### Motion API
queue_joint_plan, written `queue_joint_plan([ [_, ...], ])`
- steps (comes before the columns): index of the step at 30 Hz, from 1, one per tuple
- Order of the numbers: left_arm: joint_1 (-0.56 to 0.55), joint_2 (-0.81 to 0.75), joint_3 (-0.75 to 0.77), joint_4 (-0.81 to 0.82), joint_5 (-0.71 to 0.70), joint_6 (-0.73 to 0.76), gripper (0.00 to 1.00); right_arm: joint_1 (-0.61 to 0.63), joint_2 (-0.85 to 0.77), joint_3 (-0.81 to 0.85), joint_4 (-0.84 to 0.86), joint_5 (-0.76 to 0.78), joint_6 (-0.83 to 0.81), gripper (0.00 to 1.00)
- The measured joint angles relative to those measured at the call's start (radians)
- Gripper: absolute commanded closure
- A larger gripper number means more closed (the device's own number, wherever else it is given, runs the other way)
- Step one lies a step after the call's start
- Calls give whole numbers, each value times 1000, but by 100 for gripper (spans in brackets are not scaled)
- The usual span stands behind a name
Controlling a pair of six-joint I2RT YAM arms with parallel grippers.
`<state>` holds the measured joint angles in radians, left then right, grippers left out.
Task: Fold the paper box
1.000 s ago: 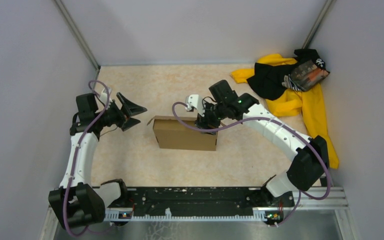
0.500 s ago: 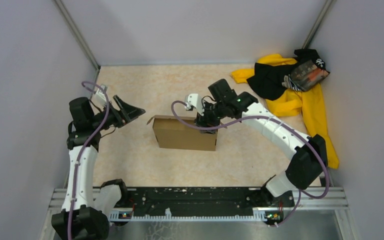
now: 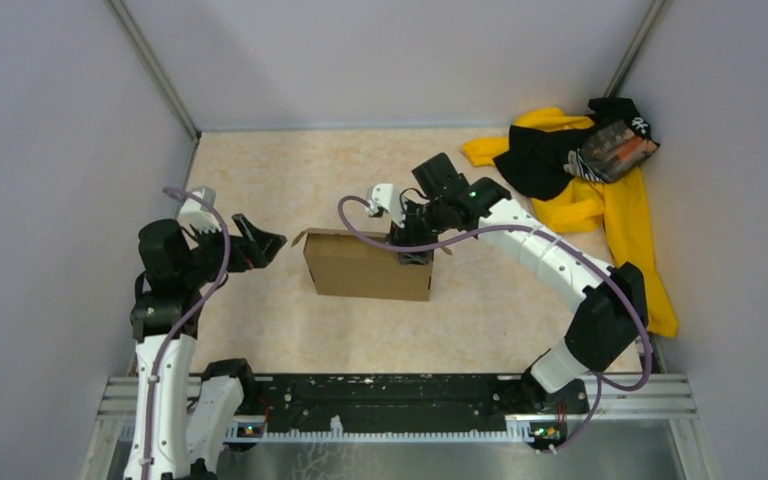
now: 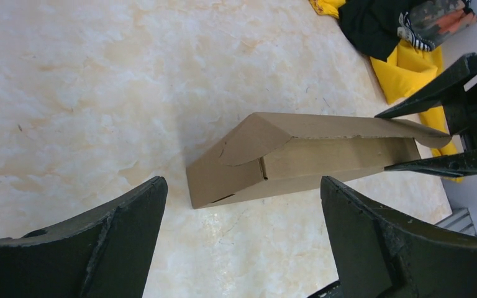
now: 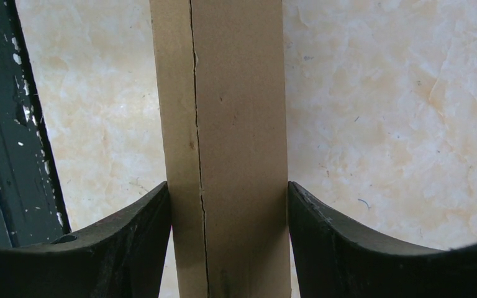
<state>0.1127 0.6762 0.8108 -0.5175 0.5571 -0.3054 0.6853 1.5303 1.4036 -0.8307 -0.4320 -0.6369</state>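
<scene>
Black left claw (image 3: 265, 247) hangs spread wide, just left of the brown paper box (image 3: 370, 272) standing on the table (image 3: 290, 170). The right claw (image 3: 415, 250) pinches the box's right end. That grip should hold firm while the left presses the loose end flap (image 4: 248, 139) inward.

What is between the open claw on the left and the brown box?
Nothing that shows. Only bare table lies between the left gripper and the paper box at its flap end. The right gripper holds the box's other end.
</scene>
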Motion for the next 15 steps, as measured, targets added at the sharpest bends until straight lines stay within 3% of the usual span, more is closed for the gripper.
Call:
queue_joint_plan([
  [6,-92,5,-1,2,-31,39,1,0,-11,-6,-6,-2,39,49],
  [15,-289,88,7,7,-119,98,1,0,-156,-112,-60,20,108,48],
])
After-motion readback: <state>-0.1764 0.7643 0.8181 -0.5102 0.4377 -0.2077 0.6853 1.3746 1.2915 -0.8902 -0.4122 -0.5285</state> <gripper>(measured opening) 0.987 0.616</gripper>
